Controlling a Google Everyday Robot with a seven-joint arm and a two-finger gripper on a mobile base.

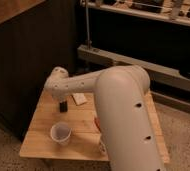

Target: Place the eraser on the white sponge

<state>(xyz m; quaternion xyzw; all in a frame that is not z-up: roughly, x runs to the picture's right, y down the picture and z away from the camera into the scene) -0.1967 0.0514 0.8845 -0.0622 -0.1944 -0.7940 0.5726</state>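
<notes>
The main risk is a missed placement. The white sponge [79,98] is a small target lying just right of and slightly farther than the gripper [63,101], so a short sideways move that stops early or runs long would leave the eraser [63,108] hanging over the sponge's edge or lying on the bare counter [43,127]. A descent that catches the sponge's near-left corner could also push the light pad along the wood instead of loading it. The big white arm [120,120] blocks much of the right side of the counter, where the orange carrot-shaped toy [96,122] and a white bottle [102,146] stand close to it, and a wide swing of the arm could knock either of those 2 over. The white cup [61,133] sits nearer, well clear of the sponge.

The gripper points down from the wrist at the far-left part of the counter. A small dark block, most likely the eraser, shows at its tip, low over or on the wood. I cannot tell whether the gripper is spread or closed, nor whether it is pinching the block or only touching it.
</notes>
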